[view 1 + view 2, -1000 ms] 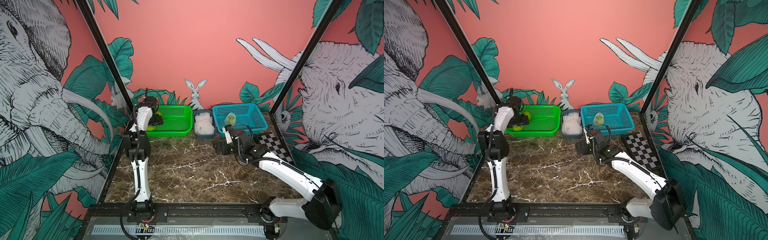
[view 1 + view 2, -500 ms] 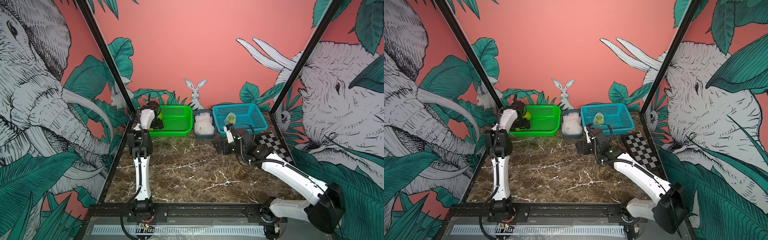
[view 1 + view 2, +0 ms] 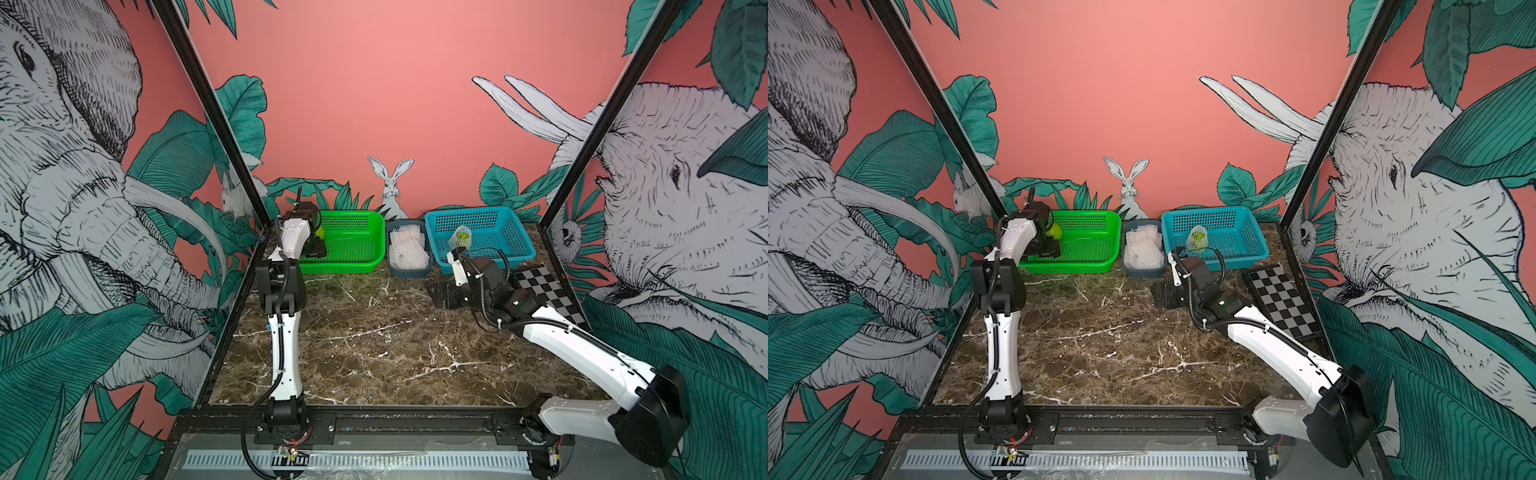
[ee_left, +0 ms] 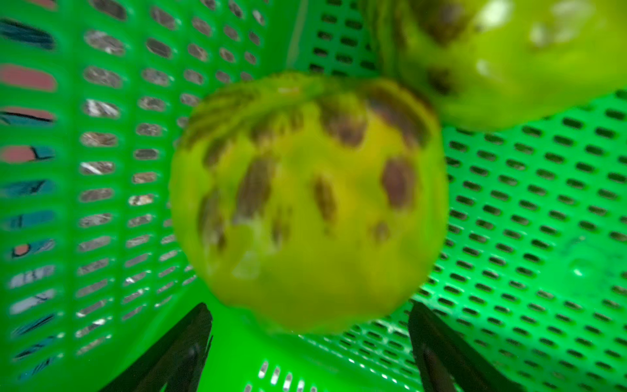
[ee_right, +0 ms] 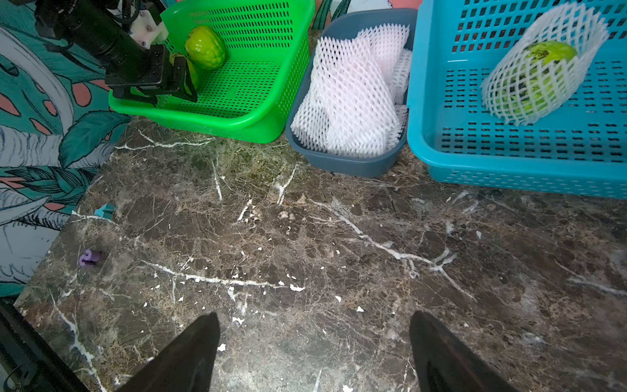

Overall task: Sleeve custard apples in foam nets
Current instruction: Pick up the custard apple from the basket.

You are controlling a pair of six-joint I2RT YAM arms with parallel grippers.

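Note:
My left gripper (image 4: pixel 312 339) is open inside the green basket (image 3: pixel 353 266), at its left end. A yellow-green custard apple (image 4: pixel 305 203) with dark patches lies just ahead of its fingertips, which do not touch it. A second custard apple (image 4: pixel 509 51) sits beside it and also shows in the right wrist view (image 5: pixel 205 47). A custard apple in a foam net (image 5: pixel 539 68) lies in the blue basket (image 5: pixel 509 169). Loose white foam nets (image 5: pixel 353 95) fill the grey bin (image 5: pixel 346 163). My right gripper (image 5: pixel 315 339) hangs open over bare marble, in front of the bin (image 3: pixel 442 293).
The three containers stand in a row along the back wall. A black-and-white checkerboard (image 3: pixel 548 291) lies at the right edge of the marble table (image 3: pixel 374 353). A small purple piece (image 5: pixel 90 258) and a teal scrap (image 5: pixel 106 210) lie near the table's left edge.
My left arm has shifted a little and its gripper has settled lower in the green basket's left end. The right arm has barely moved, and its gripper stays over the same spot.

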